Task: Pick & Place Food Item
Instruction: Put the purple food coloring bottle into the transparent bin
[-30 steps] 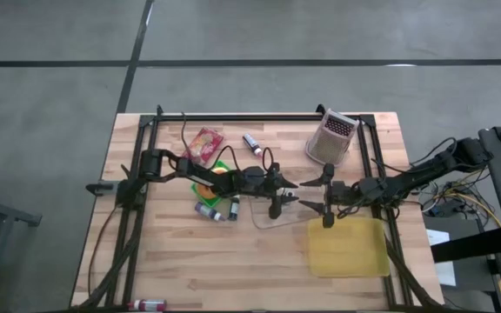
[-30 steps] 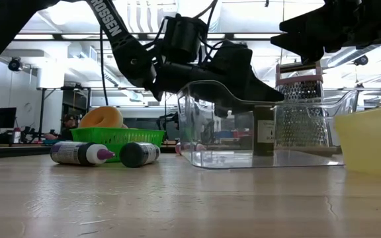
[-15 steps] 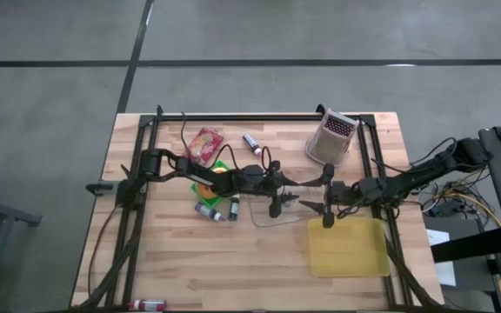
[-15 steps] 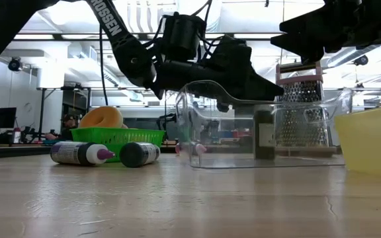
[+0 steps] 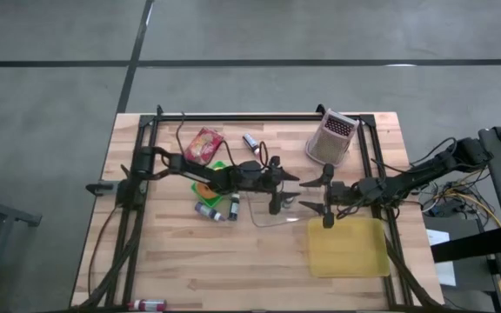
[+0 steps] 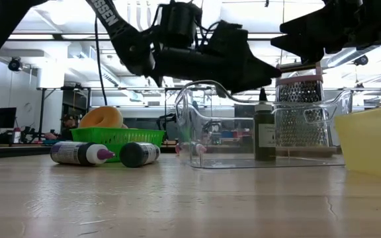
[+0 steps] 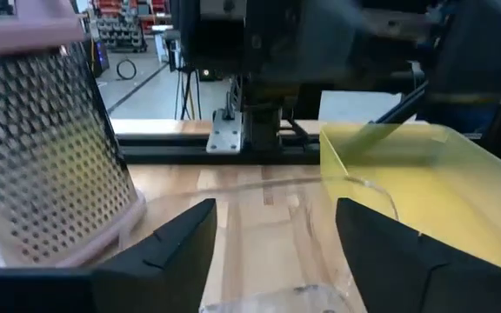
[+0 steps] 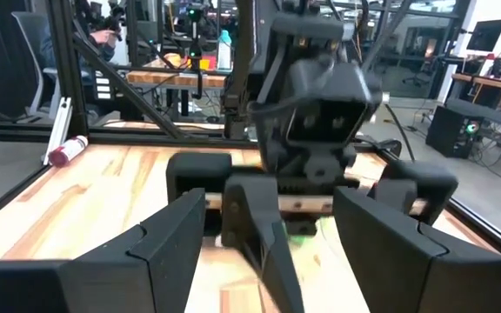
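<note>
A dark bottle (image 6: 264, 132) with a pale label stands upright on its base inside the clear plastic container (image 6: 309, 142) at the table's middle (image 5: 272, 213). My left gripper (image 6: 270, 69) hovers just above the bottle's cap, open, with nothing between its fingers (image 7: 272, 252). It reaches in from the table's left (image 5: 287, 183). My right gripper (image 5: 313, 191) waits open to the right of the container, facing the left gripper (image 8: 272, 252), and is also empty.
A yellow bin (image 5: 348, 246) sits near-right of the container, and a metal grater (image 5: 330, 137) stands at the far right. To the left are a green basket (image 6: 118, 135) holding a bagel (image 6: 101, 117), two small bottles (image 6: 104, 153) and a red packet (image 5: 203, 143).
My left gripper has let go of the dark bottle and risen clear of its cap. The bottle stays upright on the floor of the clear container. My right gripper has kept still.
</note>
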### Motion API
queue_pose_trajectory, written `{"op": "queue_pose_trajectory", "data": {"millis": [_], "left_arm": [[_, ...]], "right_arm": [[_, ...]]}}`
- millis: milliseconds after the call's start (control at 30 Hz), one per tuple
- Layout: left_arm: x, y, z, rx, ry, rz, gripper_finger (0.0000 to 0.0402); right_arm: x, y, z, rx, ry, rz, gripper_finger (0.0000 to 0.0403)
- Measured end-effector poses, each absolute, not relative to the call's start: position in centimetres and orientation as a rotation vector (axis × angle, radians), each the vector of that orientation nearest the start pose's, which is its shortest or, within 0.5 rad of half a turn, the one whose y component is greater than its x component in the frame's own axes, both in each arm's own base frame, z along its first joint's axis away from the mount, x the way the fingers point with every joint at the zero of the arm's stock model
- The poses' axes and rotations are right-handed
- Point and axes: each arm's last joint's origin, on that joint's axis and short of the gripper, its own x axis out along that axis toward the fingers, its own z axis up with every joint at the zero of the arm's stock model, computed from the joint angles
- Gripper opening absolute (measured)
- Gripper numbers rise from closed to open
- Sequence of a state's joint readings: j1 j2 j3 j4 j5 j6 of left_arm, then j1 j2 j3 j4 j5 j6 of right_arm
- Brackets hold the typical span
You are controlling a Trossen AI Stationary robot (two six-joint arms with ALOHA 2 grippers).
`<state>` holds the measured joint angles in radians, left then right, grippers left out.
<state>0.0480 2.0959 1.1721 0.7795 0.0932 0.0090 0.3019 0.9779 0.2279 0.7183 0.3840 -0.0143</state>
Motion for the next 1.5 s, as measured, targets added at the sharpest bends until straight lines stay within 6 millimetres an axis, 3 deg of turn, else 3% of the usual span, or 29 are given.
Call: {"op": "queue_pose_trajectory", "data": {"millis": [167,367,600,767,900,1133,1500], "left_arm": [[43.6,2.4,17.8,0.034,0.174,-0.036,0.0271],[41.4,2.9,20.7,0.111,0.327,-0.036,0.0273],[36.8,2.5,24.3,0.128,0.596,-0.025,0.0274],[33.3,1.7,25.2,0.089,0.829,-0.013,0.0273],[31.2,0.7,25.0,0.059,0.984,-0.014,0.0273],[28.6,-1.4,22.2,0.082,1.200,-0.075,0.0273],[26.6,-4.0,19.0,0.203,1.295,-0.209,0.0271]], "right_arm": [[18.2,4.5,19.6,-0.027,0.035,-0.082,0.0247],[18.2,4.5,19.6,-0.028,0.038,-0.082,0.0247],[18.2,4.5,19.6,-0.028,0.036,-0.082,0.0247],[18.2,4.5,19.6,-0.031,0.036,-0.081,0.0247],[18.2,4.5,19.6,-0.032,0.035,-0.081,0.0247],[18.2,4.6,19.6,-0.031,0.034,-0.072,0.0247],[18.3,4.6,19.8,-0.033,0.027,-0.071,0.0247]]}}
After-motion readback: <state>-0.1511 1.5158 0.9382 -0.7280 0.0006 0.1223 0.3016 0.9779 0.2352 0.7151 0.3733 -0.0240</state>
